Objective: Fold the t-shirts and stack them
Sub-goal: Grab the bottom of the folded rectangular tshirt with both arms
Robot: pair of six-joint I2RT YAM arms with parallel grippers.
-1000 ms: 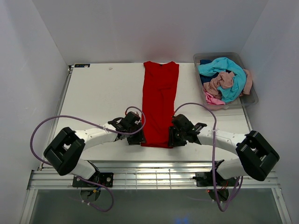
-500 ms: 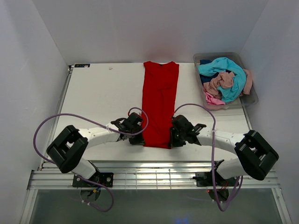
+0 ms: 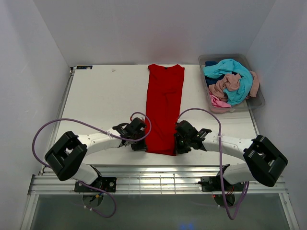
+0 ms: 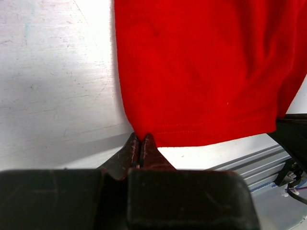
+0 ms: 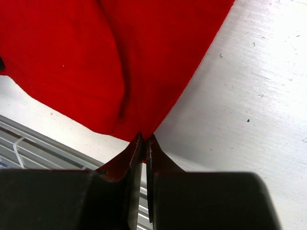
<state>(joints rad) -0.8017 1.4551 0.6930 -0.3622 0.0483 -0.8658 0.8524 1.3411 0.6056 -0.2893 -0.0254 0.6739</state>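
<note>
A red t-shirt (image 3: 164, 108) lies folded into a long narrow strip down the middle of the white table (image 3: 100, 100), collar at the far end. My left gripper (image 3: 142, 145) is shut on its near left hem corner (image 4: 136, 132). My right gripper (image 3: 176, 145) is shut on the near right hem corner (image 5: 144, 130). In both wrist views the jaws pinch red cloth at their tips. More t-shirts, turquoise (image 3: 235, 76), dusty pink (image 3: 224, 86), bright pink (image 3: 217, 101) and dark blue, are heaped in the bin.
A clear grey plastic bin (image 3: 255, 101) stands at the table's far right. The metal rail (image 3: 158, 179) runs along the near edge, just in front of the hem. White walls close in the left, back and right sides.
Both grippers have shut on the hem corners; a second ago they stood open beside them. The hem has shifted slightly toward the near edge.
</note>
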